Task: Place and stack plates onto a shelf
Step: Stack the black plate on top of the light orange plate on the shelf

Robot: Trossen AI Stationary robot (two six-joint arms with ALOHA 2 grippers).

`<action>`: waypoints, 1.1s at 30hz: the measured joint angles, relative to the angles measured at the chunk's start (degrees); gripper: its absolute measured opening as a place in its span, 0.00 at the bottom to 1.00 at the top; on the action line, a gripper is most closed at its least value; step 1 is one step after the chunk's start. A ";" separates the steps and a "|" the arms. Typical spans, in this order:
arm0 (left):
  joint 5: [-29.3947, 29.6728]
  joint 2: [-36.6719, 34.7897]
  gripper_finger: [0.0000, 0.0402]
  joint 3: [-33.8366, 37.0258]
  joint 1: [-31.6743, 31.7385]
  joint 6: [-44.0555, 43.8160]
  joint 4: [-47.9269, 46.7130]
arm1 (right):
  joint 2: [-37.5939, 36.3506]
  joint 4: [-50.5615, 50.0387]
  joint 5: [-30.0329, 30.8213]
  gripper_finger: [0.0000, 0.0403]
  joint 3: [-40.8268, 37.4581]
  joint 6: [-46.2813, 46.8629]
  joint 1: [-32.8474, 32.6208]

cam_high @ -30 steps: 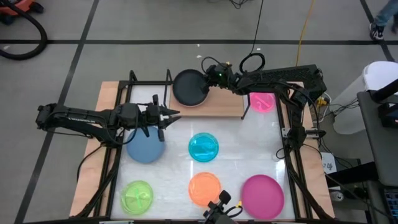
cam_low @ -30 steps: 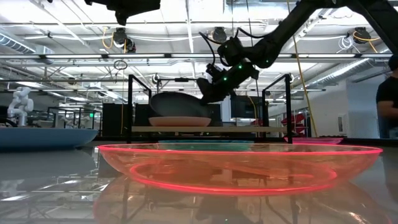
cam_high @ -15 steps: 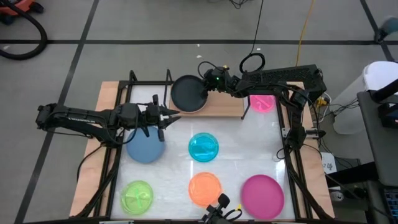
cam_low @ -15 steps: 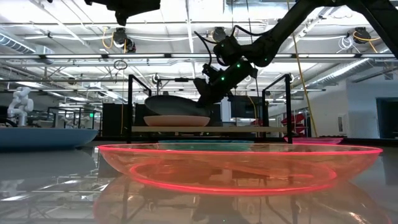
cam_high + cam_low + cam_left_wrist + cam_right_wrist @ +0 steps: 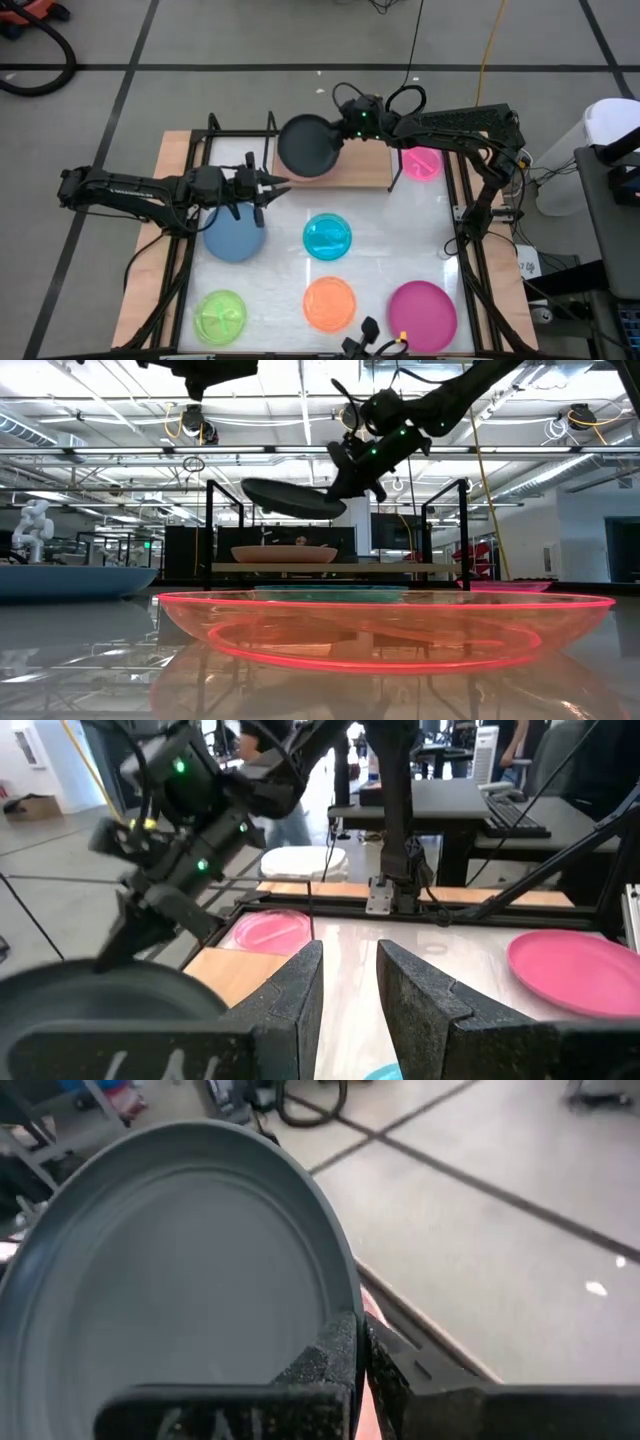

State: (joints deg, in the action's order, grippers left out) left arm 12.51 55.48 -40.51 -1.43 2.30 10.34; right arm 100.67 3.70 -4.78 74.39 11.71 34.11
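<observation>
**Holding the black plate above the shelf**

Gripping the black plate (image 5: 305, 146) by its rim, the right gripper (image 5: 352, 123) kept its fingers clamped on the plate's edge, as the right wrist view showed. The plate hung tilted in the air above the shelf (image 5: 335, 567), clear of the pale pink plate (image 5: 284, 554) that rested on the board. A small magenta plate (image 5: 421, 162) lay near the shelf's right end, on the table beside the board.

The left gripper (image 5: 268, 186) hovered over the table (image 5: 280, 235) just beside the blue plate (image 5: 233, 238), its fingers parted and holding nothing.

The cyan plate (image 5: 327, 236), lime green plate (image 5: 220, 315), orange plate (image 5: 329, 303) and large magenta plate (image 5: 422, 313) lay apart on the table.
</observation>
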 joint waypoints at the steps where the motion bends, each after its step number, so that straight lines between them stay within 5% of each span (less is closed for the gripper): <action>1: 0.00 0.00 0.26 0.00 0.00 0.01 0.44 | 0.03 -0.71 0.05 0.00 0.00 0.52 0.00; 24: 0.00 0.00 0.26 -0.02 0.00 0.25 1.76 | 4.47 1.01 3.07 0.00 -0.02 0.89 -1.07; 33: 0.00 0.00 0.26 -0.02 -0.04 0.21 1.74 | 4.45 1.25 3.04 0.08 -0.02 0.65 -1.07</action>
State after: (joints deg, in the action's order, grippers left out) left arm 12.51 55.48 -40.53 -1.48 2.50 12.08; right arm 105.12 4.95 -1.74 74.37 12.36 33.04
